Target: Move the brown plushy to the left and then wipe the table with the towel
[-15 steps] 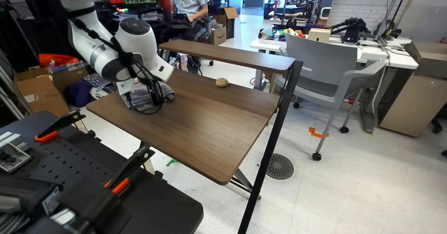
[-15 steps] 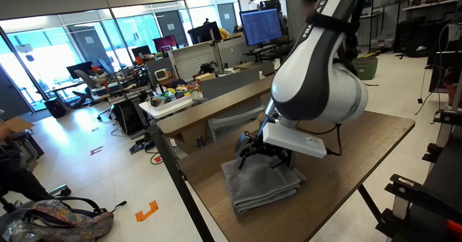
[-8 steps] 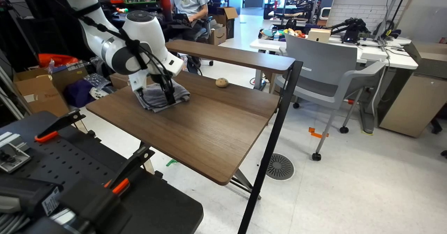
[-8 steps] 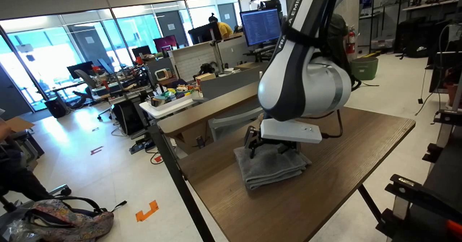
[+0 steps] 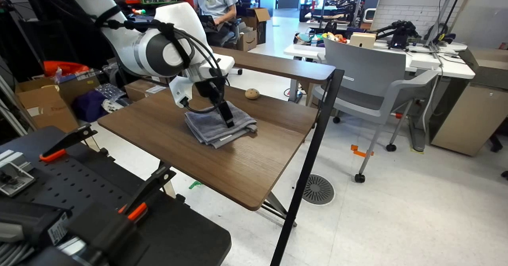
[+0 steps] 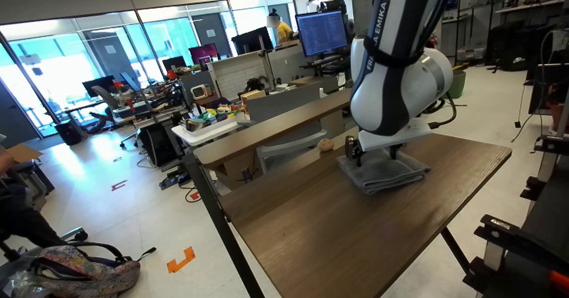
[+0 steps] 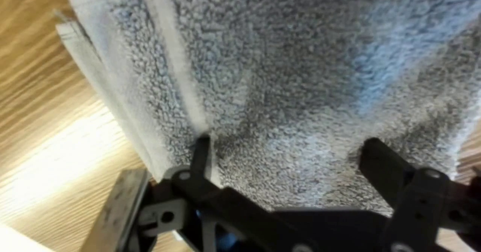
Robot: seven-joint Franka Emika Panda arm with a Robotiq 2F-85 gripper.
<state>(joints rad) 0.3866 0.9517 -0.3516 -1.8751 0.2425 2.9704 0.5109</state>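
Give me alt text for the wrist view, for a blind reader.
An open gripper rests its spread black fingertips on a gray towel with a pale stripe. The wood-grain table shows at left, with bright glare.

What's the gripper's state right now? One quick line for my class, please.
Gripper: open wide, touching the gray towel but not clamped on it.

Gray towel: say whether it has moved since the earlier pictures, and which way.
Yes: in an exterior view, the towel has shifted rightward across the table, closer to the unmoved brown plushy.
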